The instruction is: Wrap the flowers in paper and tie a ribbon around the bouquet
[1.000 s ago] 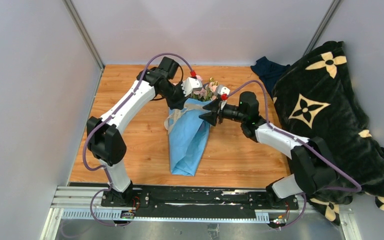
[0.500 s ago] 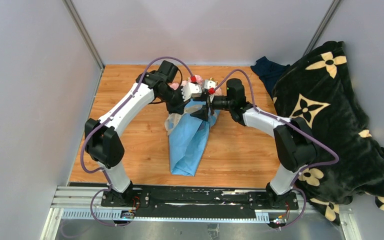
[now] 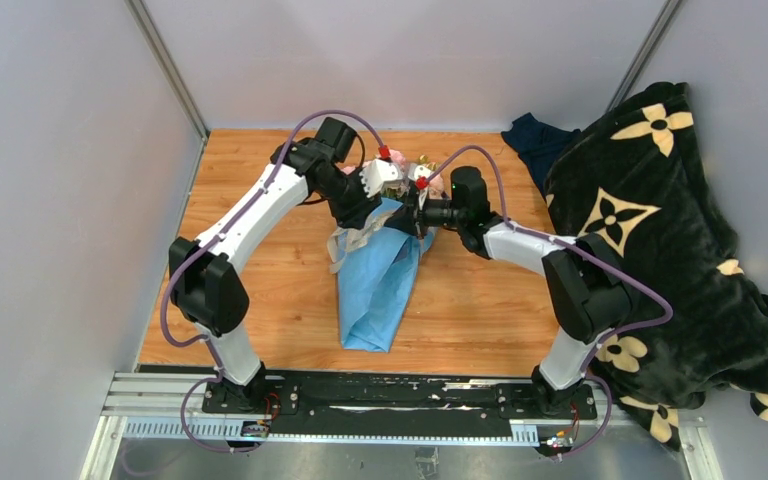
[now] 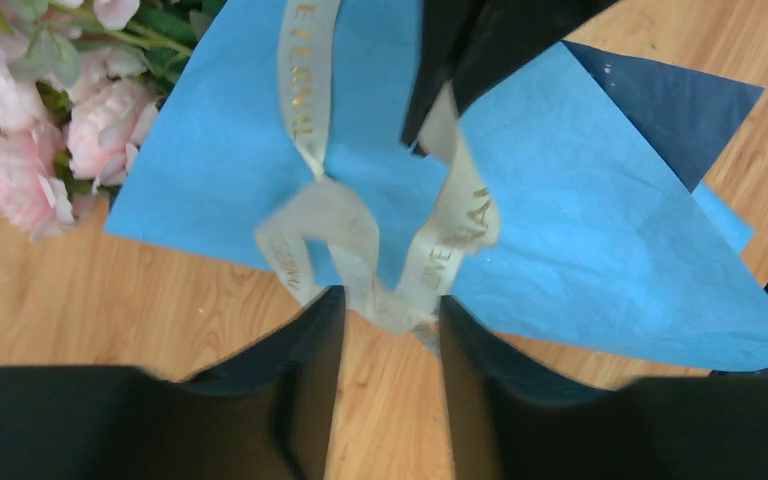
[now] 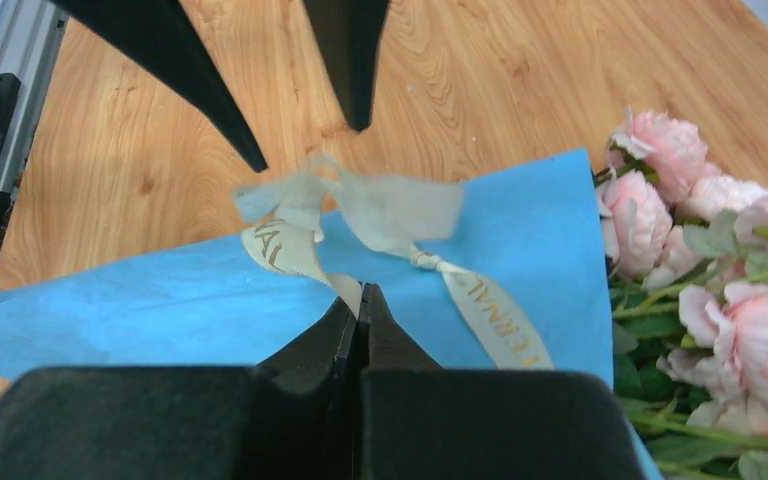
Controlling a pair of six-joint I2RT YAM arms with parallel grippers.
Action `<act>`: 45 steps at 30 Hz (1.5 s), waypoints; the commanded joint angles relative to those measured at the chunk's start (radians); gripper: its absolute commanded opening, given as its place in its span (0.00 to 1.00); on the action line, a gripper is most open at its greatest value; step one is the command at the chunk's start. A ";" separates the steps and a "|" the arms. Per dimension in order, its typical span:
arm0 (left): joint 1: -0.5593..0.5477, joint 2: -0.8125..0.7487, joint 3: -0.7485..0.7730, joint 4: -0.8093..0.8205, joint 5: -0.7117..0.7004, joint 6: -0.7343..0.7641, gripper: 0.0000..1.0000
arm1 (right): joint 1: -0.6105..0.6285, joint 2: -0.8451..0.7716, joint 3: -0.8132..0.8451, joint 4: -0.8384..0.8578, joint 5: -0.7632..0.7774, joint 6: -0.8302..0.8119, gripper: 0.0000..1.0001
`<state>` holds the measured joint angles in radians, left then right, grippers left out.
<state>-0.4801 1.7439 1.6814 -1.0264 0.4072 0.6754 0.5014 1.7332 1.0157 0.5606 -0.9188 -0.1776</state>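
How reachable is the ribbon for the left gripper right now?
Probably yes. The left gripper is open, a loop of the ribbon right at its fingertips, nothing between. The right gripper pinches another strand farther along, clear of it.

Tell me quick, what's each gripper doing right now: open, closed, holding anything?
Left gripper: open, with a loop of the ribbon lying loose in the gap.
Right gripper: closed, pinching a strand of the ribbon.

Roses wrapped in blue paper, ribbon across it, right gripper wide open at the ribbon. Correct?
No: the right gripper is shut, pinching the ribbon; the right wrist view shows it. The roses, blue paper and ribbon are as stated.
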 commanded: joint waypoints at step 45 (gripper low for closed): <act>0.056 0.137 -0.287 0.366 -0.113 -0.164 0.13 | -0.052 -0.115 -0.190 -0.214 0.181 0.116 0.00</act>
<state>-0.4267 1.8950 1.4097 -0.6769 0.2955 0.5064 0.4686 1.6444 0.8314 0.3721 -0.7467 -0.0723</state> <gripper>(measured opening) 0.315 0.010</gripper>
